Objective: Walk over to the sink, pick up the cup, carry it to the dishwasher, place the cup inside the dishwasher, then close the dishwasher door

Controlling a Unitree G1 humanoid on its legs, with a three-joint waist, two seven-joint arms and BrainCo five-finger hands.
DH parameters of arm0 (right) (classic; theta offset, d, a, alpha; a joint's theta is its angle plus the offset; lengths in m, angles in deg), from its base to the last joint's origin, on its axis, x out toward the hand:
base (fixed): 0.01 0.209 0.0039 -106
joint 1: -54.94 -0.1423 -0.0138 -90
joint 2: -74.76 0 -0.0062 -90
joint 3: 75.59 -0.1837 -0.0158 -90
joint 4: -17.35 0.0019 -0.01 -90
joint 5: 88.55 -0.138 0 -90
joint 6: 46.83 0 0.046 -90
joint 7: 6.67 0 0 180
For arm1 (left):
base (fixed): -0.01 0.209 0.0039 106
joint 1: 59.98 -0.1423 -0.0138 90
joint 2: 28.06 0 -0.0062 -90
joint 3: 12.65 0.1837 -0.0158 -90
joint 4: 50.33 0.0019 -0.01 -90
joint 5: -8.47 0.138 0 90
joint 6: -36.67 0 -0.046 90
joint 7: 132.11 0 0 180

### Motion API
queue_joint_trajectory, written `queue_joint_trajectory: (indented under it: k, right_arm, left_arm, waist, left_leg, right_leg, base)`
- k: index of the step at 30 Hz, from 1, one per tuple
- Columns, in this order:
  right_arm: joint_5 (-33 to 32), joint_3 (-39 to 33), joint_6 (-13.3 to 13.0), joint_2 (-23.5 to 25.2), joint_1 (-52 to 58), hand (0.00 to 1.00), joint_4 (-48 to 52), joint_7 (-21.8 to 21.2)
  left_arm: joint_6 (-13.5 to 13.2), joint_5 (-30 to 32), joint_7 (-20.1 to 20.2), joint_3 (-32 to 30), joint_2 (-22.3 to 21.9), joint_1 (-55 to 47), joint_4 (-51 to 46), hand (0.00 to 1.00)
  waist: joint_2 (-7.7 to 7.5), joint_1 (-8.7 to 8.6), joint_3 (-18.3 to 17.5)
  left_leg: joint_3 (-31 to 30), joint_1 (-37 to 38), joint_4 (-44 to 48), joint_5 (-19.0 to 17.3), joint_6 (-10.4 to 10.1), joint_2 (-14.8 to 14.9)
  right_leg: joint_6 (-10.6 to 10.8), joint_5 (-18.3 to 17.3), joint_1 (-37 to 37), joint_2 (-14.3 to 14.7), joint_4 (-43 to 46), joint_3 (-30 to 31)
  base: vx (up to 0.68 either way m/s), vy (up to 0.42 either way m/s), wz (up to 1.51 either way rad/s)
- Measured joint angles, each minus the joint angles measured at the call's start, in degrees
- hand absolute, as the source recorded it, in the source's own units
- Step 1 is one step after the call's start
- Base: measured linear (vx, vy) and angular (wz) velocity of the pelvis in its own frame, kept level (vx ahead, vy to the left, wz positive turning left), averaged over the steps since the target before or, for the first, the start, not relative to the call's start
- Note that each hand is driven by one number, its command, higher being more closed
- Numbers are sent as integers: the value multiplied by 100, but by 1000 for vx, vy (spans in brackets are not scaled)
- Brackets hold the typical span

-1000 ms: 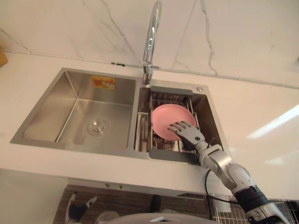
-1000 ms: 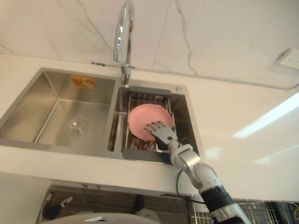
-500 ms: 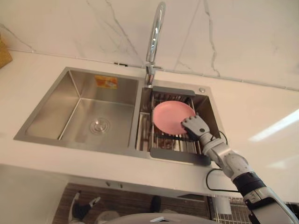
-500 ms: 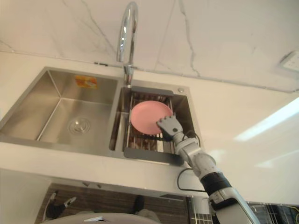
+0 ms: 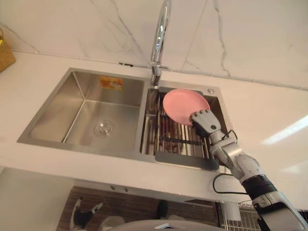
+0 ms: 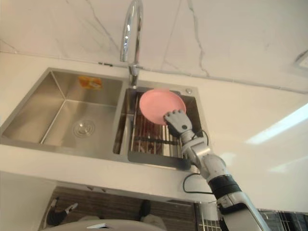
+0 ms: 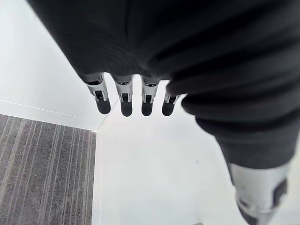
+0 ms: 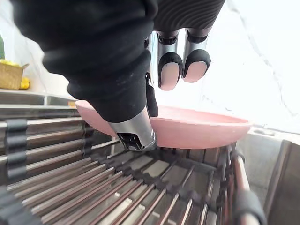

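Observation:
A shallow pink plate (image 5: 182,104) hangs tilted above the wire drain rack (image 5: 174,138) in the sink's right basin. I see no cup. My right hand (image 5: 206,123) is shut on the plate's near rim. In the right wrist view its fingers (image 8: 181,70) curl over the plate (image 8: 201,130) and the thumb presses from below. The rack bars lie a little beneath the plate. My left hand (image 7: 123,96) shows in the left wrist view with straight fingers and nothing in it, over a pale surface beside a grey striped floor.
The larger left basin (image 5: 96,115) holds only its drain. A tall chrome faucet (image 5: 160,33) rises just behind the plate. White countertop (image 5: 269,125) surrounds the sink, and a woven basket (image 5: 4,54) sits at the far left. A wire rack (image 5: 237,219) shows below the counter edge.
My right hand has curled shut on the plate's rim and lifted it off the rack, up and towards the faucet. The view itself has shifted a little.

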Motion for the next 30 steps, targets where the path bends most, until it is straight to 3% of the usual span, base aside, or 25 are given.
queue_joint_trajectory:
  k: [18,30]
  right_arm:
    - [-401,-207,-223,-149,0,100,527,74]
    - [-406,-423,-334,-506,4,100,858,-16]
  left_arm:
    - [-11,-103,-4,-4,-6,-133,-3,0]
    - [-74,-101,-28,0,-7,-146,-3,0]
  waist:
    - [28,-52,22]
    - [39,-72,32]
  left_leg:
    - [13,56,3,0,1,2]
    - [80,56,-14,-2,1,5]
  right_leg:
    - [0,0,9,5,0,21]
    - [0,0,-1,15,0,90]
  base:
    - [1,2,0]
    - [0,0,-2]
